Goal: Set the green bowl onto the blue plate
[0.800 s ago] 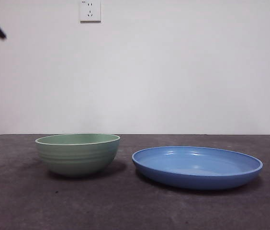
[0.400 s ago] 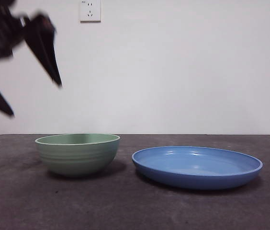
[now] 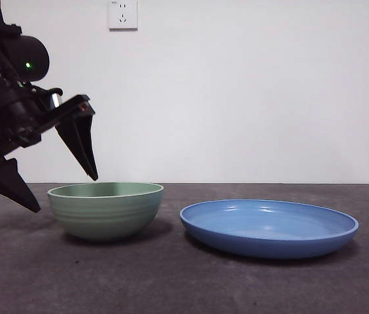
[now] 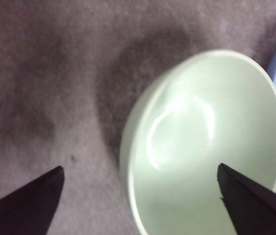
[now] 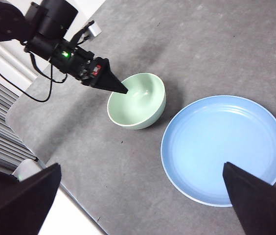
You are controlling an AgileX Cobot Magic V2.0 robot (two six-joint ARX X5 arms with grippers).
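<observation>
On the dark table (image 3: 184, 288) the bowl (image 3: 106, 209) is seen at the left and the plate (image 3: 269, 227) just beside it, apart; both are empty. The left gripper (image 3: 63, 190) is held wide open over the bowl's left rim, one jaw above the inside, the other outside, nothing gripped. Half a second ago it was higher. The right gripper (image 5: 138, 205) is held high, open, empty. A wall socket (image 3: 123, 14) is seen behind.

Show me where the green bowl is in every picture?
Front view: the green bowl sits left of the blue plate.
Left wrist view: it fills the middle.
Right wrist view: upper middle.
Shared landmark: the blue plate beside it.
</observation>
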